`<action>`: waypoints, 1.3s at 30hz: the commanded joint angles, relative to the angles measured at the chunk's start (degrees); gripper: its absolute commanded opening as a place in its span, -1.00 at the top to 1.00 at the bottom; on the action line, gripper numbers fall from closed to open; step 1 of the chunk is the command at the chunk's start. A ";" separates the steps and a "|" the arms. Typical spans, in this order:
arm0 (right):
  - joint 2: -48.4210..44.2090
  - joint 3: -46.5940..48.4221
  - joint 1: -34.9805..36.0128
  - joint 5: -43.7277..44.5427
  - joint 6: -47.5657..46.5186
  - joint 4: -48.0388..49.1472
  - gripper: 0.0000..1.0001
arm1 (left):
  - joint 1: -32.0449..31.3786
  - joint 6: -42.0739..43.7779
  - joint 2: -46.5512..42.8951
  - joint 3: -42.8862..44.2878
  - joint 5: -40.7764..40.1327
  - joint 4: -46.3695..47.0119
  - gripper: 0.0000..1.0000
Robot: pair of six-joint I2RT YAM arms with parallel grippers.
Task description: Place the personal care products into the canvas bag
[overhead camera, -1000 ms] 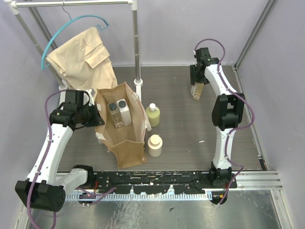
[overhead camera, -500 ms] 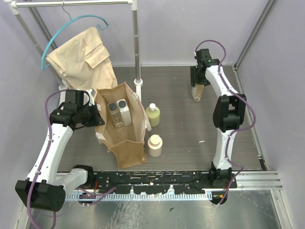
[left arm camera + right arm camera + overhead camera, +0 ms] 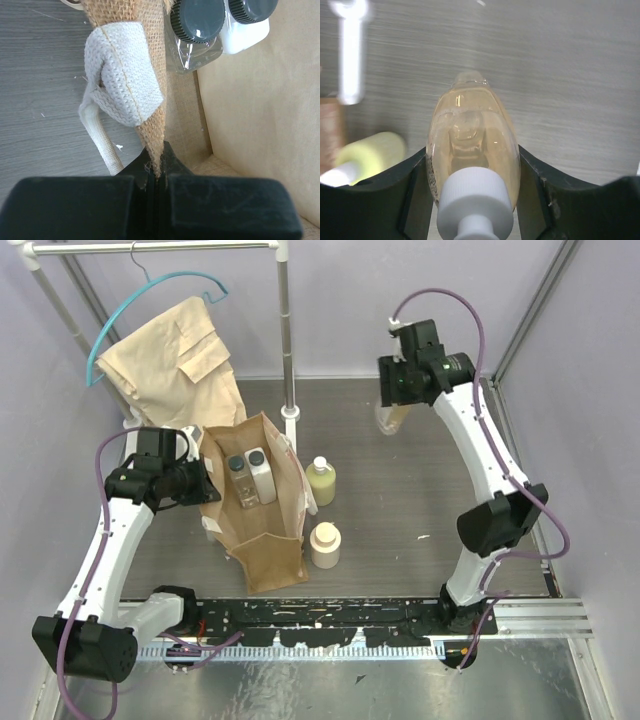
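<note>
**Two bagged, one in hand, two waiting**

The canvas bag [image 3: 262, 510] stands open, and my left gripper [image 3: 156, 167] is pinched tight on its rim. Inside sit the white bottle [image 3: 260, 472] and the clear bottle [image 3: 239, 480]. The yellow-green bottle [image 3: 320, 482] and the squat cream bottle [image 3: 325, 544] wait on the table [image 3: 400, 500] just beside the bag. My right gripper [image 3: 472, 185] is closed round the amber bottle [image 3: 470, 145], well apart from the bag.
</note>
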 commanded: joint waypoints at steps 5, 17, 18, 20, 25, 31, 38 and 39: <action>-10.96 14.19 18.05 1.14 4.87 1.58 0.99 | -0.16 0.66 1.06 -0.32 0.20 -0.56 1.00; -18.86 4.12 32.90 -4.82 10.61 13.85 0.99 | -0.18 0.56 0.99 -0.48 0.28 -0.38 1.00; -18.29 3.69 34.54 -4.44 10.82 13.85 0.99 | -0.16 0.51 1.02 -0.48 0.26 -0.30 1.00; -16.88 2.90 37.14 -3.57 11.33 14.36 0.99 | -0.15 0.55 1.06 -0.48 0.20 -0.30 1.00; -12.88 1.40 41.93 -2.62 12.56 16.24 0.99 | -0.16 0.52 1.17 -0.48 0.19 -0.28 1.00; -9.21 -0.36 43.70 -1.61 15.36 17.13 0.99 | -0.16 0.51 1.09 -0.52 0.11 -0.32 1.00; -4.32 -0.35 43.79 4.63 18.38 14.34 0.99 | -0.16 0.80 1.05 -0.48 0.42 -0.26 1.00; -3.37 0.18 43.83 5.90 18.48 13.80 0.99 | -0.16 0.76 1.08 -0.48 0.53 -0.23 1.00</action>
